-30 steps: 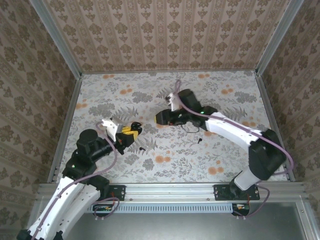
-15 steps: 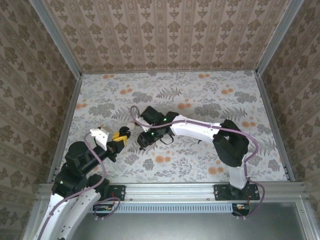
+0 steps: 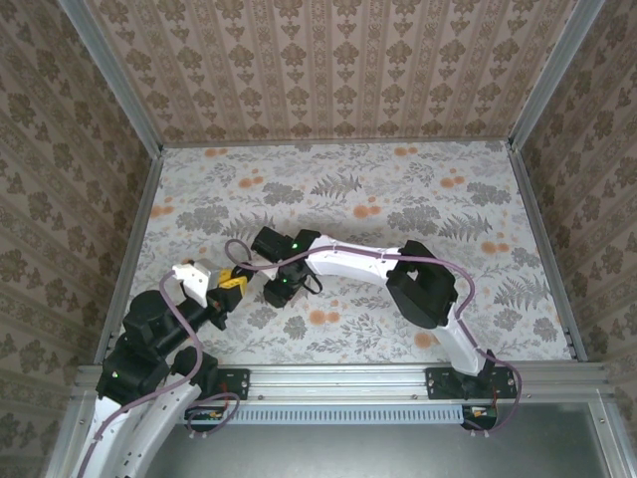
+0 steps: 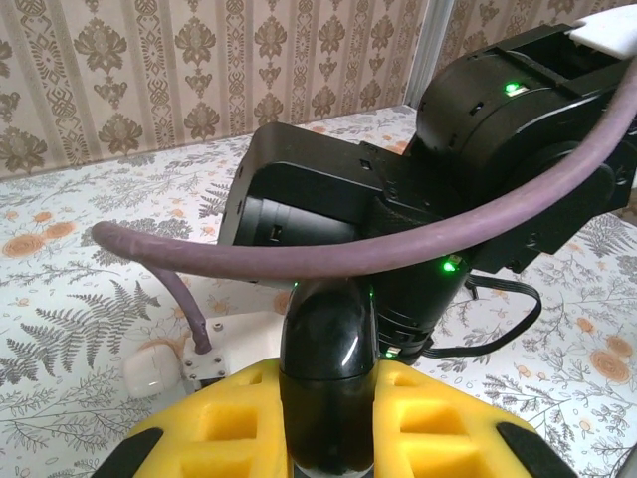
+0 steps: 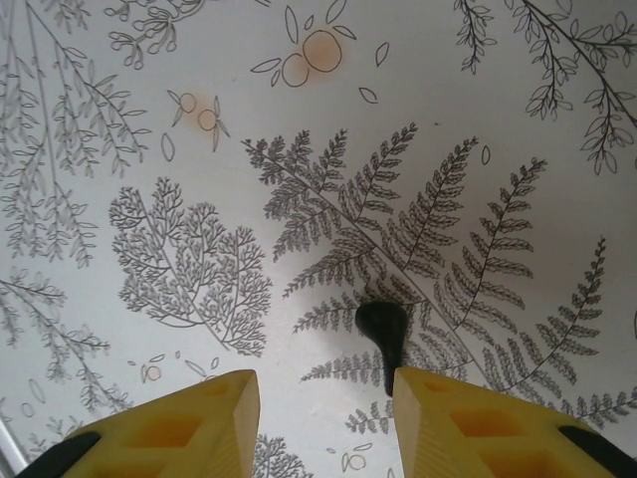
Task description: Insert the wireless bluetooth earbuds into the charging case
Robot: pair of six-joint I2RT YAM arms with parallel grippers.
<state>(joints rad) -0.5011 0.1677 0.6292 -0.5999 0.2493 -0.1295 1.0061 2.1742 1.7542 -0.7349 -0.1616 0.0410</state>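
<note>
Toward the near-left of the desk point(image 3: 448, 199), the left end effector point(image 3: 229, 286) is clamped narrow on a glossy black piece, seemingly the charging case point(image 4: 326, 349), held ready to receive. Just right of it, the right arm reaches across with its wrist bent down. The right end effector point(image 5: 323, 390) hangs half-wide, one earbud point(image 5: 383, 331) on the desk just beyond the tip of its right-hand finger, not yet lined up for a pick.

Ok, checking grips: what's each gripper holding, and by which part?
Left gripper: black case, pinched by its sides. Right gripper: nothing, open over earbud.
</note>
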